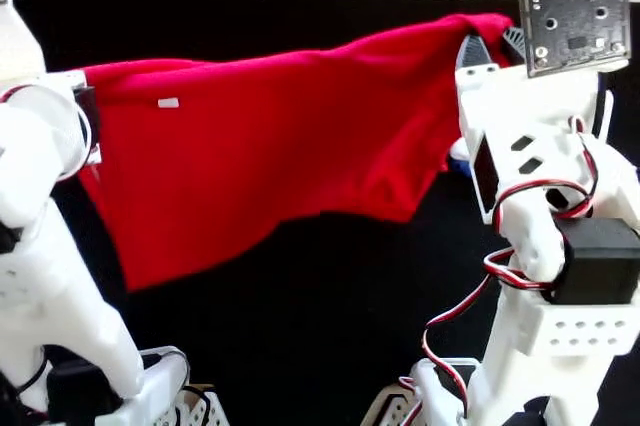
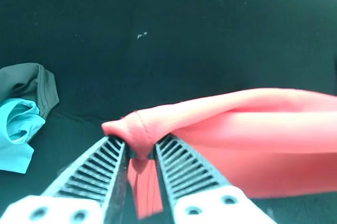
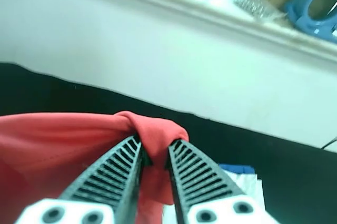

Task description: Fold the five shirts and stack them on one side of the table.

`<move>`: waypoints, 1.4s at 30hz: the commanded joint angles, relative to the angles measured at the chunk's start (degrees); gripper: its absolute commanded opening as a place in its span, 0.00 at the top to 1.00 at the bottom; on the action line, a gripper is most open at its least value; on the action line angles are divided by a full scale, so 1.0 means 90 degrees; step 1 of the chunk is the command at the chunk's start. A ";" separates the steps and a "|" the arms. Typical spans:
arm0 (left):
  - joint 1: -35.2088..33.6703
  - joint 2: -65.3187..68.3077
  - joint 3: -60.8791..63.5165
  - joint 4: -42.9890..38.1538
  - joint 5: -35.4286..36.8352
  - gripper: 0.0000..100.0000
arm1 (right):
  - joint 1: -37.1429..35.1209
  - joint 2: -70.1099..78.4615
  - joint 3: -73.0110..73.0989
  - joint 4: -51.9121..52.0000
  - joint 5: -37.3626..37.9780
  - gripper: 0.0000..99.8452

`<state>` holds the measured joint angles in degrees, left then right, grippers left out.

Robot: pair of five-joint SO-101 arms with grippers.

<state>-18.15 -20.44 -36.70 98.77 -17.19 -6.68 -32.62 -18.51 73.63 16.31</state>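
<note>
left gripper (image 2: 139, 141) and right gripper (image 3: 155, 141) each clamp a corner of the red fabric shirt (image 1: 260, 156); seemingly soft, light, best held by corners

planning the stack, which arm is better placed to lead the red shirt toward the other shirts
Right, likely. The left gripper and right gripper both clamp the red shirt, but a folded white shirt and blue shirt lie on the table by the right one.

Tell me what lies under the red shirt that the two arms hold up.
Under the red shirt, bare black table shows. A blue and white item peeks past its edge near one arm. Whatever lies behind the hanging cloth is covered.
</note>
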 commanded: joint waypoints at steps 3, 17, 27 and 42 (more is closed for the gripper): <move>-0.0093 0.0269 -0.0171 -0.0039 0.0049 0.99 | -0.0034 -0.0200 0.0054 0.0015 0.0068 0.99; -0.0337 -0.0230 0.1118 -0.0274 0.0059 0.99 | -0.0034 -0.0200 -0.2496 0.0640 0.0068 0.99; -0.0542 -0.1226 0.0620 -0.0274 0.0059 0.99 | -0.0063 -0.0523 -0.2613 0.1392 0.0068 0.99; -0.0542 -0.2603 0.0816 -0.0293 0.0059 0.99 | -0.0034 -0.1832 -0.2564 0.1343 0.0088 0.99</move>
<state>-22.02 -43.82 -30.02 97.01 -17.10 -7.21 -49.14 -41.19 86.11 16.48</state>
